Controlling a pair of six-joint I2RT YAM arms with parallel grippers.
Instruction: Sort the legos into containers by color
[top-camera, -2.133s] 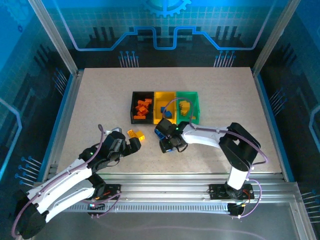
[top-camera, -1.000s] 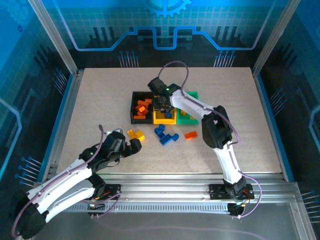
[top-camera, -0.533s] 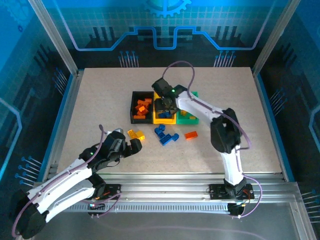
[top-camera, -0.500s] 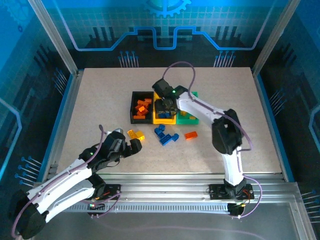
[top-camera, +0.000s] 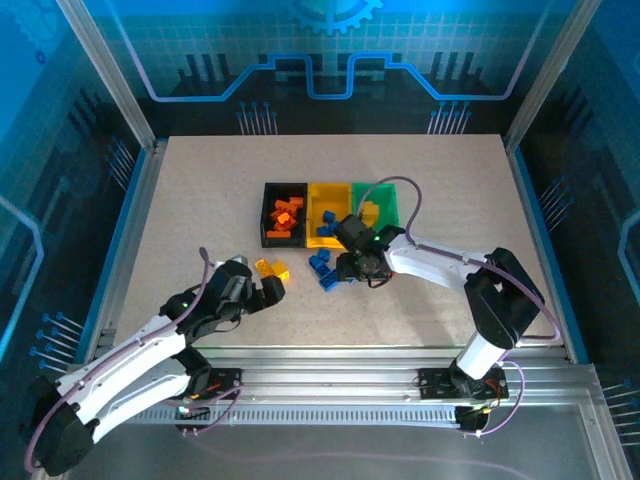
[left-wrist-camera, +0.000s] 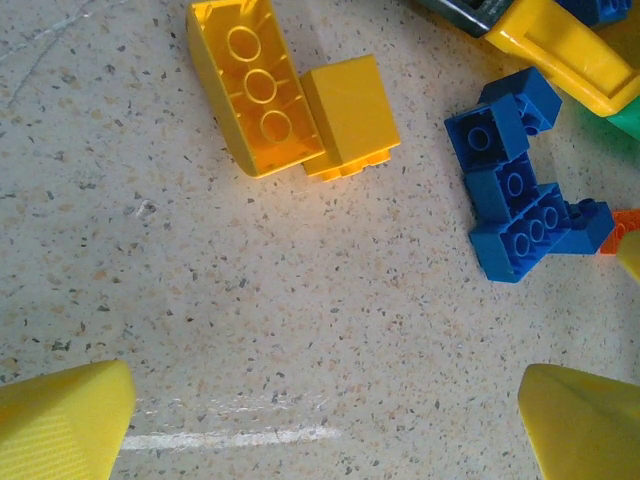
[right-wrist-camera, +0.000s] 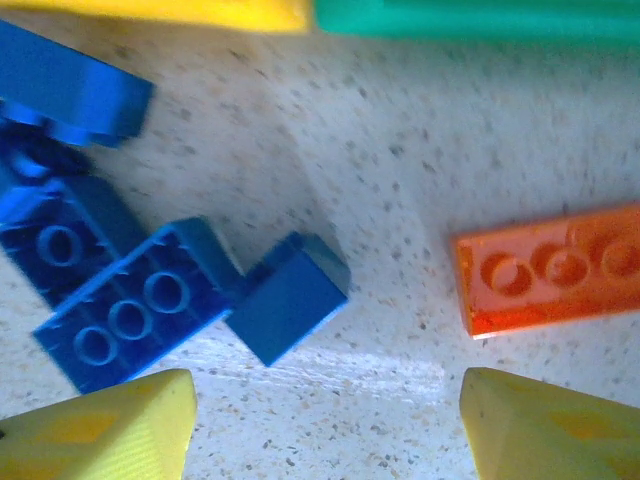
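Swinging back from above the bins, the right arm is now reaching low over the table (top-camera: 200, 200) in front of them, while the left arm is staying where it was. Nearest the bases, the left gripper (left-wrist-camera: 320, 425) is hovering over bare tabletop with its yellow fingertips spread wide and nothing between them. Just beyond it, two yellow legos (left-wrist-camera: 290, 100) are lying against each other, one tipped over and showing its hollow underside. To their right, a cluster of blue legos (left-wrist-camera: 515, 200) is lying loose, the pieces touching. The right gripper (right-wrist-camera: 325, 420) is hanging low by that cluster, its fingers standing apart and gripping nothing; a small blue brick is lying just ahead of the gap, and an orange lego (right-wrist-camera: 550, 270) is lying flat a little to the side, apart from the blue ones. Beyond all this the containers are sitting joined in a row: the black bin (top-camera: 266, 215) is holding orange pieces, the yellow bin (top-camera: 330, 186) is holding a few blue ones, and the green bin (top-camera: 394, 222) is holding yellow ones
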